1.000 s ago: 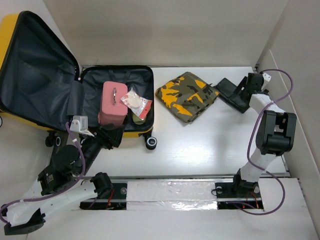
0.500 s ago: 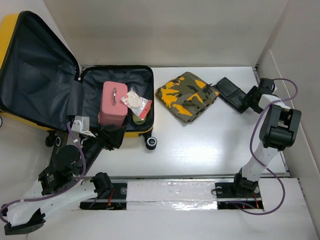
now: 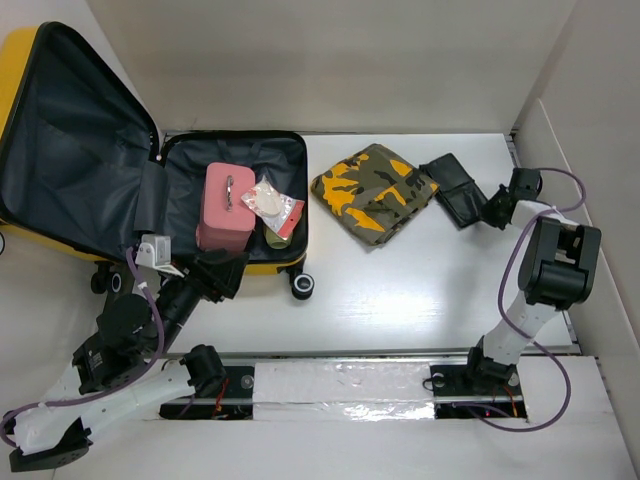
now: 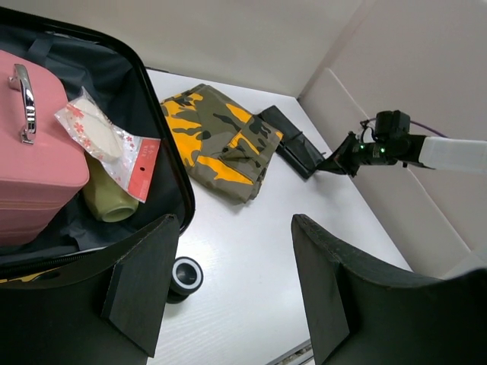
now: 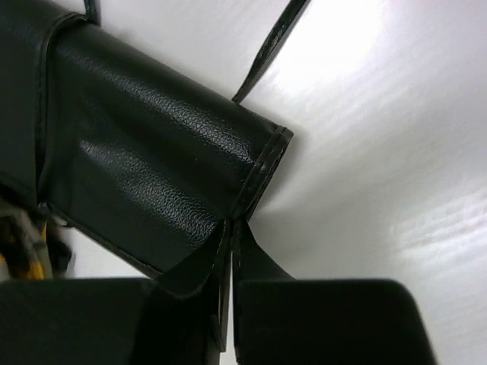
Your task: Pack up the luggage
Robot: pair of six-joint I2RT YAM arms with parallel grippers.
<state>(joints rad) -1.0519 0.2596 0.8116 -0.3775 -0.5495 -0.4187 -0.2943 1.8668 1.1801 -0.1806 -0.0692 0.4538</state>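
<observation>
The luggage (image 3: 185, 190) lies unzipped at the worktop's (image 3: 400, 290) 9 o'clock side — lid raised toward 10 o'clock, dark lining showing — with a pink case (image 3: 227, 205) and a clear packet (image 3: 272, 203) in its base. The left end effector (image 4: 232, 258) hovers at the luggage's 6 o'clock rim, fingers spread wide with nothing between them. At 2 o'clock, the right end effector (image 5: 230, 228) is pinched tight on the edge of a black pouch (image 3: 455, 188), which lies just beside a camouflage garment (image 3: 375, 192), on its 3 o'clock side.
</observation>
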